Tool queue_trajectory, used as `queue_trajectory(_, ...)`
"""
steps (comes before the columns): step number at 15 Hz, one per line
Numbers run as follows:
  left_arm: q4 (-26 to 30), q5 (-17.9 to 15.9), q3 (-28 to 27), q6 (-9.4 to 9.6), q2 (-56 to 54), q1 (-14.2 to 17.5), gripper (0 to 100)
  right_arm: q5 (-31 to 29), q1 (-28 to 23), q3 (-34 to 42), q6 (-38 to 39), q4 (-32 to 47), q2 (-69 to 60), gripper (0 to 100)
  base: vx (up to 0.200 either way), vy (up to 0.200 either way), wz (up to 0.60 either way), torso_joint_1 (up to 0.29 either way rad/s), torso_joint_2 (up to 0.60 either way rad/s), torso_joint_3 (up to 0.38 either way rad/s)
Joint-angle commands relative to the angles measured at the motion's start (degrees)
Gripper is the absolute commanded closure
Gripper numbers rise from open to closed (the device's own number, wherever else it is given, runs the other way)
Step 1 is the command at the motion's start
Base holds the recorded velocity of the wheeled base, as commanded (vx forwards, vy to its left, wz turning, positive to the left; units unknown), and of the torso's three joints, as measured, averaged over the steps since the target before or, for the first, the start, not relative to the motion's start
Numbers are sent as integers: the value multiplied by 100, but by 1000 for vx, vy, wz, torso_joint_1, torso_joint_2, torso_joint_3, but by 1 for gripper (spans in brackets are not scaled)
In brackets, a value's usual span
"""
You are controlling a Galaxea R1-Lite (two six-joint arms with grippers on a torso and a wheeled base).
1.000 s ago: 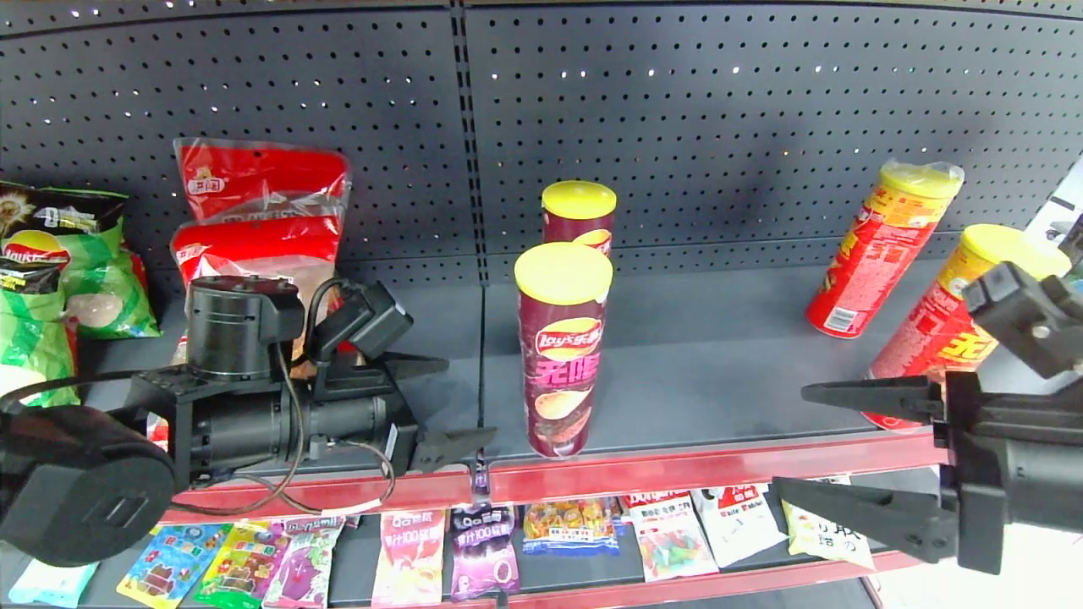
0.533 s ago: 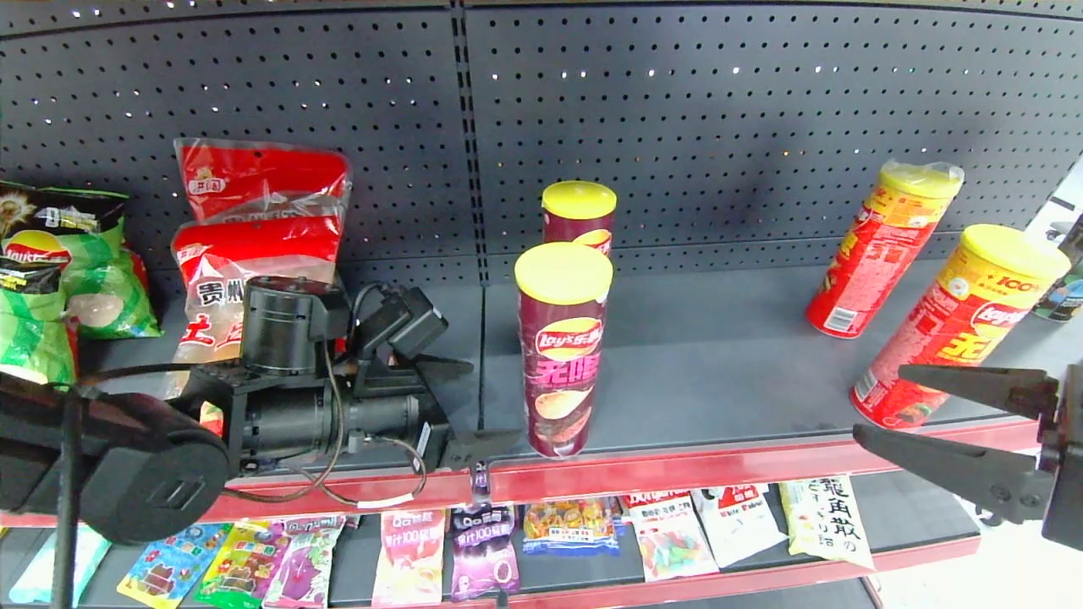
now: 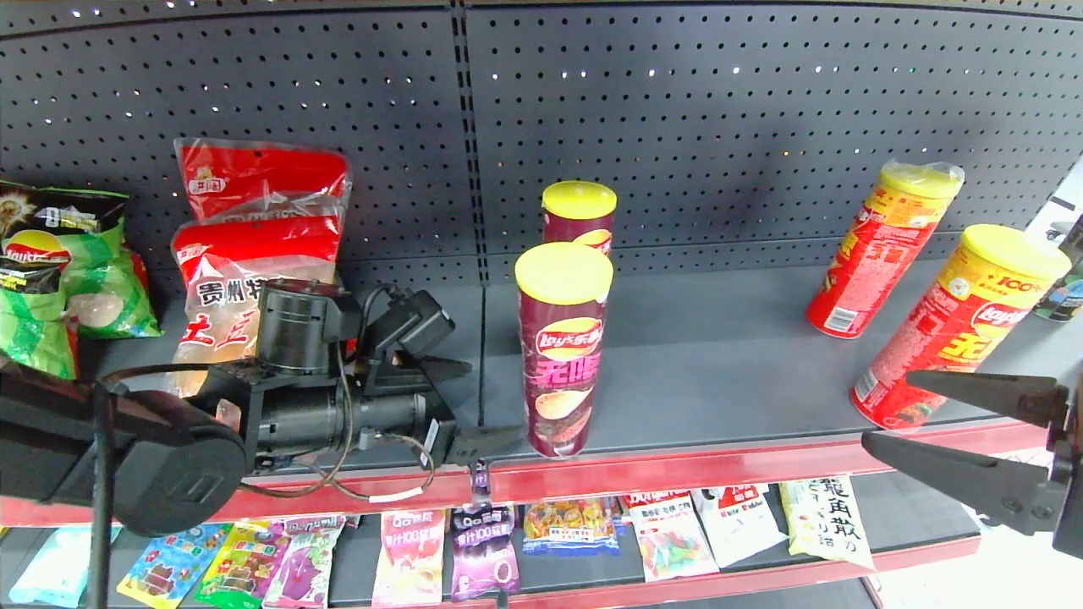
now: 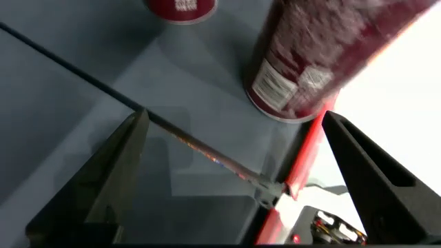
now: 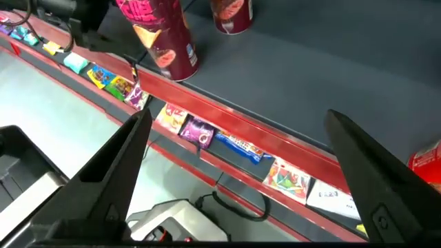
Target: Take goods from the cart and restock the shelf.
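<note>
Shop, pegboard-backed shelf point(image 3: 719, 364), chip cans point(image 3: 563, 347), snack bags point(image 3: 254, 245) (candy packets point(image 3: 571, 526) below)

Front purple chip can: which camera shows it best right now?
The head view. There the front purple chip can stands upright at the shelf edge, visible from lid to base. The left wrist view catches its lower end close up; the right wrist view shows its lower part, lid cut off.

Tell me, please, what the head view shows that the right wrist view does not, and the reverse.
Head view alone: red bags and green bags at the left of the shelf, and the pegboard back wall. Right wrist view alone: a black cable on the floor below the shelf. Both: the front maroon canister, the red shelf edge and the sachets on the lower shelf.
</note>
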Motion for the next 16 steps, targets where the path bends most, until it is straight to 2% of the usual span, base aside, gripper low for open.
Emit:
queue_trajectory(1, -5, 38, -96, 2, 127, -6, 0, -3, 7, 8, -4, -1, 10, 0, 0, 0, 0, 0, 0, 0)
queue_trajectory(16, -5, 240, -483, 2, 434, 29, 0, -3, 7, 52, -4, 7, 1, 0, 0, 0, 0, 0, 0, 0)
